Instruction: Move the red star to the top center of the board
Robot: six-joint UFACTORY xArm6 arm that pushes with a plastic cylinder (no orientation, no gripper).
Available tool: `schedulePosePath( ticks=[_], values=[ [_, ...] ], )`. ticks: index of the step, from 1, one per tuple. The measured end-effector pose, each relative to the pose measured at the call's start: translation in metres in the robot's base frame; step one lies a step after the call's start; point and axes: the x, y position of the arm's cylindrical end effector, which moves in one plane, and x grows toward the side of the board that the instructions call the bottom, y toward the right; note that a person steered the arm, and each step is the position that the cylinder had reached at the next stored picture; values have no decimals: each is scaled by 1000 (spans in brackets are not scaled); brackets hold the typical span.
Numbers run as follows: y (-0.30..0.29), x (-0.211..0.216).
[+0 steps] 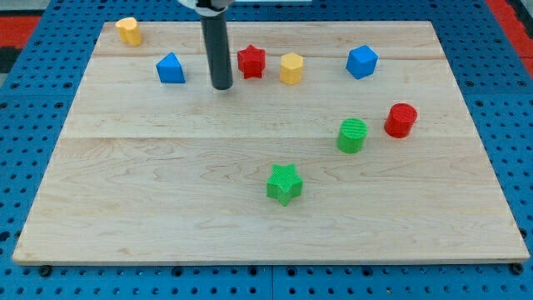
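Observation:
The red star point(251, 62) sits near the view's top, a little left of centre on the wooden board point(166, 192). My tip point(221, 87) rests on the board just left of and slightly below the star, with a small gap between them. The dark rod rises from the tip to the view's top edge. A yellow block point(291, 68) stands close to the star's right.
A blue block point(171, 69) lies left of my tip. A yellow block point(128, 31) is at the top left corner. A blue block point(361, 62) is at top right. A red cylinder point(400, 120), green cylinder point(352, 135) and green star point(285, 183) lie lower.

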Motion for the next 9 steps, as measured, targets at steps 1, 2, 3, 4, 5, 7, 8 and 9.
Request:
schedulePosePath(
  ticks=[1,2,3,4,5,7,8,9],
  values=[
    [8,-38],
    [8,-79],
    [-4,-75],
    [-26,-51],
    [-30,-22],
    [12,-46],
    [36,-79],
    [36,-84]
  ],
)
